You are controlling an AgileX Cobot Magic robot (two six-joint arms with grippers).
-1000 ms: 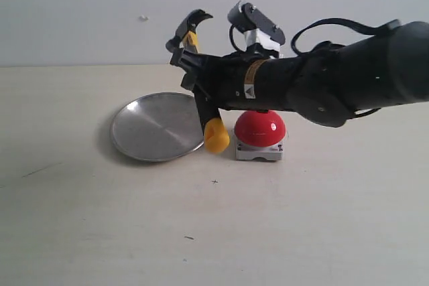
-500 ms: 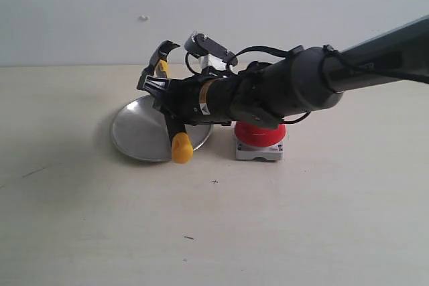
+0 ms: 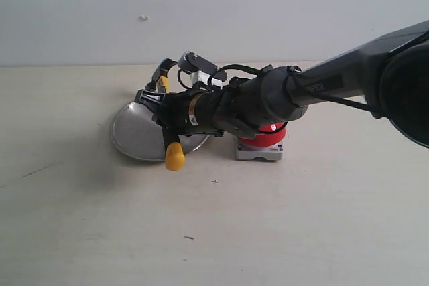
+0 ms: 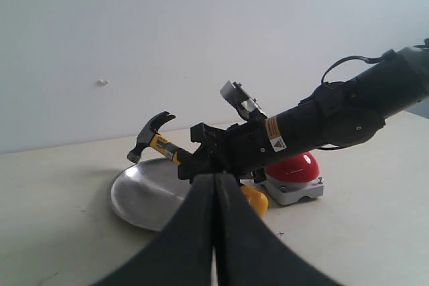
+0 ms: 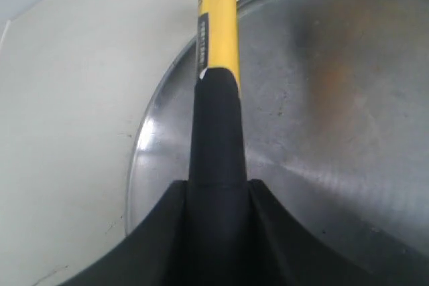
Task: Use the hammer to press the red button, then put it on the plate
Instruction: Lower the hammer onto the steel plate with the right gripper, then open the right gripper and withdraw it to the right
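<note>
Hammer (image 3: 175,157) parts come nearest in the exterior view: its yellow butt end sticks out just past the near rim of the plate (image 3: 131,137), low over the pale table (image 3: 221,232). Whether the butt touches the table or the rim cannot be told. From there the black handle slopes up and away into the right gripper (image 3: 163,108), whose jaws are clamped on the handle from both sides. The right wrist view shows that grip close up: the dark fingers (image 5: 151,236) hug the hammer (image 5: 216,132) at the black part of the handle. Beyond them the yellow neck runs out over the brushed silver plate (image 5: 335,132). Past the gripper, the neck and the dark claw head stand raised above the far part of the plate. The hammer is therefore tilted, head high and butt low, and does not lie flat in the plate.

The left gripper (image 4: 214,182) is out of the exterior view. Its own camera shows its two dark fingers pressed together along a thin seam with nothing between them, apart from the plate (image 4: 134,195) and the hammer (image 4: 157,140).

Just beside the plate, to its right in the exterior view, sits the red button (image 3: 273,132) on its grey-white base (image 3: 258,152). The right arm (image 3: 268,98) crosses in front of the dome and hides most of it. Farthest back is the plain pale wall (image 3: 214,11).
</note>
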